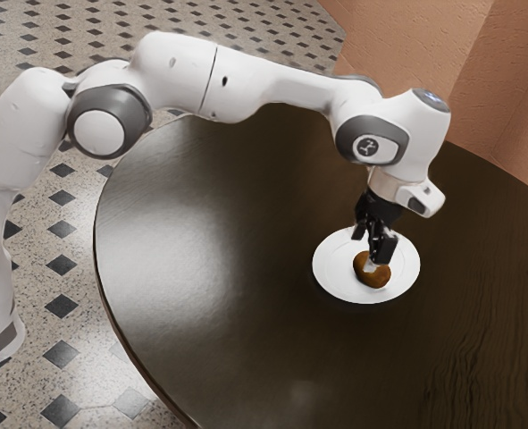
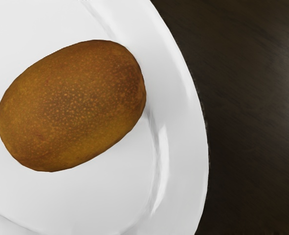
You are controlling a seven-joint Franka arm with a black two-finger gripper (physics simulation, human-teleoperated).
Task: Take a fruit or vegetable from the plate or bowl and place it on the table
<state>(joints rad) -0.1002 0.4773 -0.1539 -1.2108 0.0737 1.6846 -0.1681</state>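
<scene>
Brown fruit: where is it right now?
The brown fruit lies near the middle of the white plate, toward the exterior view's right, below the pincer.

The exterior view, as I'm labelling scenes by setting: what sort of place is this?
Probably a simulated dining room or café: a dark, round-edged table with a white plate, a diamond-patterned floor and a textured, orange-tan wall.

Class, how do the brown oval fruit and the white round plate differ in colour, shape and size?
The brown oval fruit is speckled; the white round plate is plain. The fruit is small and plump, while the plate is wide and shallow. Both have curved outlines.
</scene>
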